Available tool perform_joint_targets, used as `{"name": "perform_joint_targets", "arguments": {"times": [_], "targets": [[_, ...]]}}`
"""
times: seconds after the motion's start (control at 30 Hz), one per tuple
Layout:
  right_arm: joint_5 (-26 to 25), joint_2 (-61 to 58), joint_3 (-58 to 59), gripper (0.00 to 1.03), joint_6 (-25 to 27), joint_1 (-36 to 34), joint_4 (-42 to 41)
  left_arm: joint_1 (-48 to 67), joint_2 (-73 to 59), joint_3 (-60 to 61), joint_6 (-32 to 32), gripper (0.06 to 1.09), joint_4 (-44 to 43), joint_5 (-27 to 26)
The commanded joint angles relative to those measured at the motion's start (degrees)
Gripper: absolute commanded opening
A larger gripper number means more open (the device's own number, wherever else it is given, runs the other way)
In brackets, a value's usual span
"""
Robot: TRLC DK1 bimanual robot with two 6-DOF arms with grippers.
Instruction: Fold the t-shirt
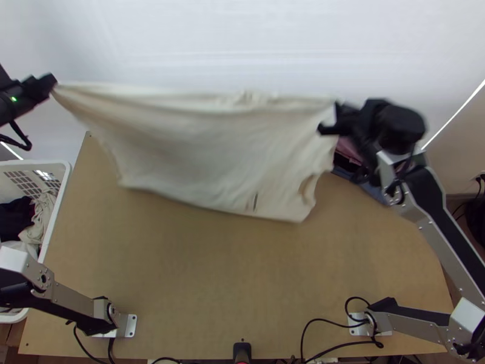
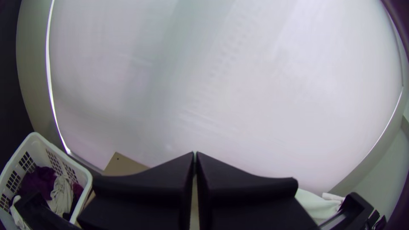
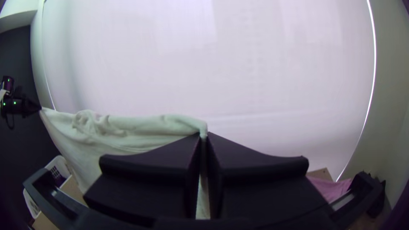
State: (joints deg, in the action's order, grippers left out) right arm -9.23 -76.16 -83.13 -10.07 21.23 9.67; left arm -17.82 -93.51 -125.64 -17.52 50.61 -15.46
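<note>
- Holding the cream t-shirt (image 1: 212, 151) up between both grippers, we have it stretched across the top view from about 10 o'clock to 2 o'clock.
- Our left gripper (image 1: 53, 85) is at 10 o'clock in the top view. Its jaws are closed on one end of the shirt, where the cloth narrows to a point.
- Our right gripper (image 1: 333, 118) is at 2 o'clock, its jaws closed on the other end. In the right wrist view we can see the cloth pinched between the tips of that right gripper (image 3: 203, 134), a strip hanging down from them.
- The upper edge runs nearly straight, with a few rumples towards 12 o'clock. Below it the fabric hangs as a broad sheet, spread rather than folded, in front of the far part of our wooden worktop (image 1: 212, 273). Near its lower corner at 3 o'clock we see an opening in the cloth.
- At 9 o'clock our white basket (image 1: 33, 164) stands beside the worktop, with dark and pale cloths inside.
- Just past the right gripper, at about 2 o'clock, lies a pink cloth (image 3: 330, 187).
- Behind it all, at 12 o'clock, we have a large white backdrop (image 1: 242, 36).
</note>
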Motion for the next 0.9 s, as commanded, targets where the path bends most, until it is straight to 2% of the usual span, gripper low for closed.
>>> {"name": "perform_joint_targets", "arguments": {"times": [0.0, 0.23, 0.43, 0.63, 0.87], "targets": [[-1.75, 1.89, -6.16, 0.03, 1.63, -3.48, -3.96, -0.98, 3.16, -2.06, -5.25, 0.10, -4.56, 0.70], [-2.10, 7.43, -14.07, 0.03, 1.89, -6.73, -4.84, -4.76, 10.90, -1.53, -9.29, 0.10, -11.50, 0.79], [-2.02, 19.21, -12.49, 0.03, 2.42, -6.91, -4.13, -8.45, 20.92, 0.40, -9.82, 0.10, -11.06, 0.87], [-2.02, 31.78, -9.94, 0.03, 2.51, -6.73, 0.00, -11.88, 30.85, 2.42, -8.32, 0.10, -13.26, 0.96], [-2.10, 34.24, -16.18, 0.03, 3.91, -6.20, 5.97, -12.59, 35.68, 2.86, -9.20, 0.10, -16.07, 0.87]]}}
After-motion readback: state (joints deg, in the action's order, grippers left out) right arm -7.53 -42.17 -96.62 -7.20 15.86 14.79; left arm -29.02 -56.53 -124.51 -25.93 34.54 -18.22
